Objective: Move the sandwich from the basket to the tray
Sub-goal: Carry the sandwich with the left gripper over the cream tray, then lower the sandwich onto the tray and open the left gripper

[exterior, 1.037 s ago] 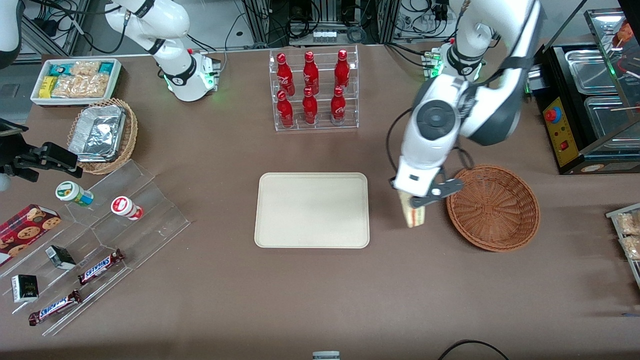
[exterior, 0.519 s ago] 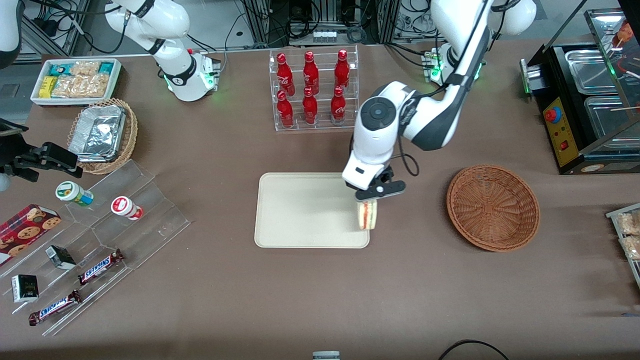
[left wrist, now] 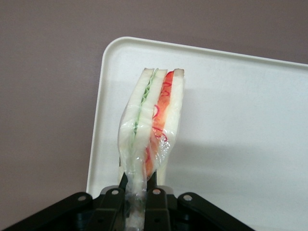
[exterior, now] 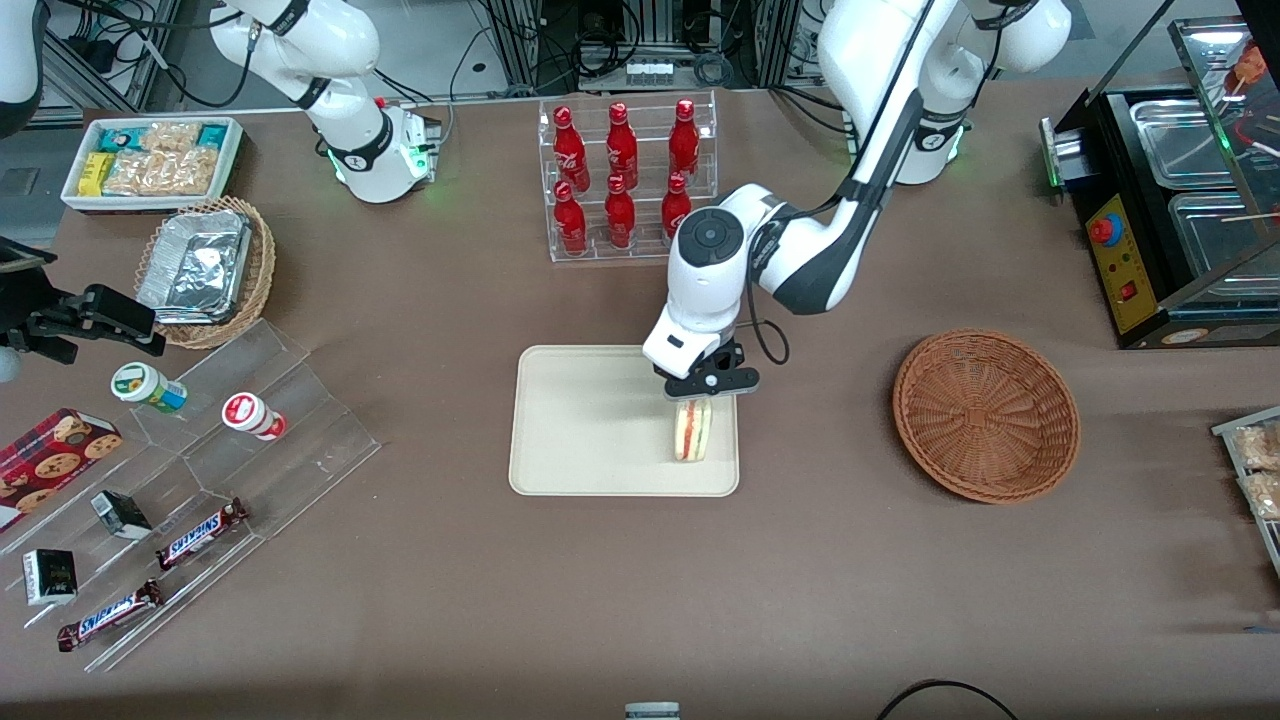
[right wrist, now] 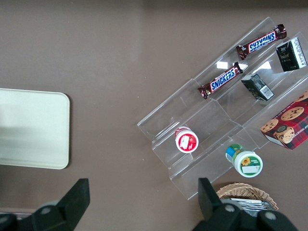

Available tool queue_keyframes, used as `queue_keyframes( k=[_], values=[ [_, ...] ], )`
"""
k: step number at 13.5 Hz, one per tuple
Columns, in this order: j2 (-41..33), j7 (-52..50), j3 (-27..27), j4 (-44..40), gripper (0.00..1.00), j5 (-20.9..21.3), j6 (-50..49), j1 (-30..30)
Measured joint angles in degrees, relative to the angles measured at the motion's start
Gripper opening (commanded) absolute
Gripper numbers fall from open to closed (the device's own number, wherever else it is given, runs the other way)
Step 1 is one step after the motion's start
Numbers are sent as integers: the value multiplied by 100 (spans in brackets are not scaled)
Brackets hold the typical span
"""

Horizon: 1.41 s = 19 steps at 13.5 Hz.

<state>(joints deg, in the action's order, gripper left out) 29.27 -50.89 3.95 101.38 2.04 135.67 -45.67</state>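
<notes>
My left gripper (exterior: 694,398) is shut on the sandwich (exterior: 691,432), a wrapped white-bread wedge with red and green filling on its edge. It hangs over the cream tray (exterior: 590,420), near the tray's end closest to the basket. In the left wrist view the sandwich (left wrist: 151,125) sticks out from between the closed fingers (left wrist: 111,198) of the gripper (left wrist: 137,187), above the tray (left wrist: 240,125) near one rounded corner. Whether the wedge touches the tray I cannot tell. The reddish-brown wicker basket (exterior: 986,415) sits on the table toward the working arm's end, with nothing in it.
A clear rack of red bottles (exterior: 625,180) stands farther from the front camera than the tray. A clear stepped display (exterior: 190,500) with snack bars and cups lies toward the parked arm's end. A black appliance (exterior: 1170,210) stands near the basket.
The left gripper carried the sandwich sideways from beside the basket, past the tray's edge, to a spot over the tray. It stayed shut on the sandwich throughout.
</notes>
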Motion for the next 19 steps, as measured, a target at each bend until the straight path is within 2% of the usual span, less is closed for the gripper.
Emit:
queue_keyframes(
  k=[5,13,15,17,19],
  values=[
    [396,-78,0,-226,3,0,178,-20],
    [460,-322,0,-267,3,32,-12,-77],
    [460,-375,0,-267,32,79,-60,-77],
    [460,-393,0,-267,69,120,-75,-77],
    [463,-399,0,-267,96,125,-78,-78]
  ],
)
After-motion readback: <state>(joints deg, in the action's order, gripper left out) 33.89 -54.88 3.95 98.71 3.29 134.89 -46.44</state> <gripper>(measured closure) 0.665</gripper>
